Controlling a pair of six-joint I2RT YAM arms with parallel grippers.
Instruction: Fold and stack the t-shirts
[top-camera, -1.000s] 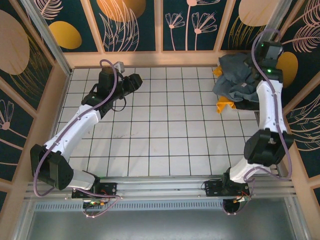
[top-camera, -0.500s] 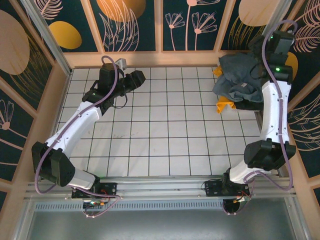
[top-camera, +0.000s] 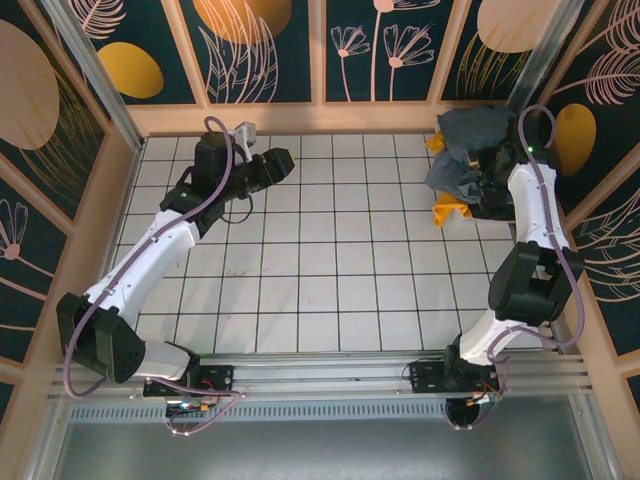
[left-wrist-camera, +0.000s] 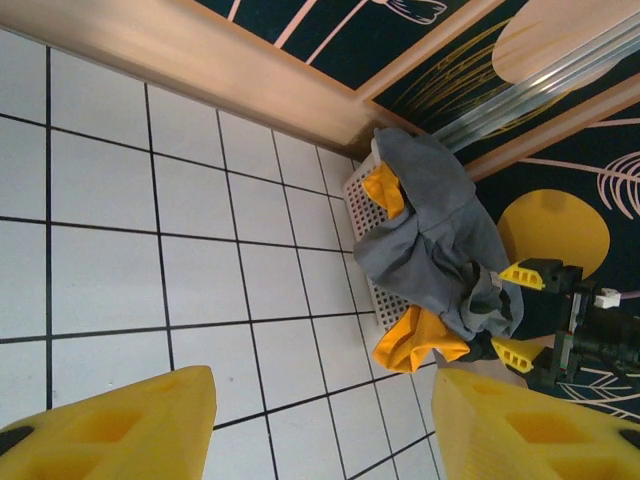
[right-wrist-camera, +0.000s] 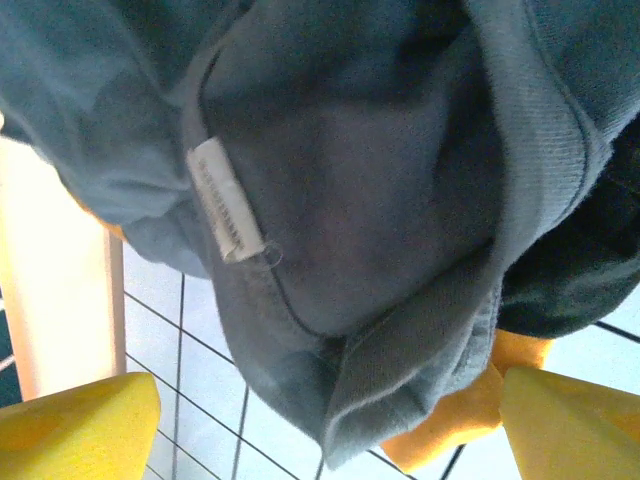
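Heap of t-shirts (top-camera: 462, 170) at far right corner of the white tiled bench (top-camera: 330, 260): crumpled slate grey-blue cloth shirt (top-camera: 470, 135) with pale neck label (right-wrist-camera: 225, 200) uppermost, yellow-orange cloth shirt (top-camera: 450, 211) poking out beneath. Right claw (right-wrist-camera: 325, 395) spread wide just over the grey-blue cloth. Left claw (left-wrist-camera: 322, 400) also spread, far left, well apart from the heap.

Left arm (top-camera: 150, 250) and right arm (top-camera: 530, 200) share white links, black joints, purple cables, yellow jaws.
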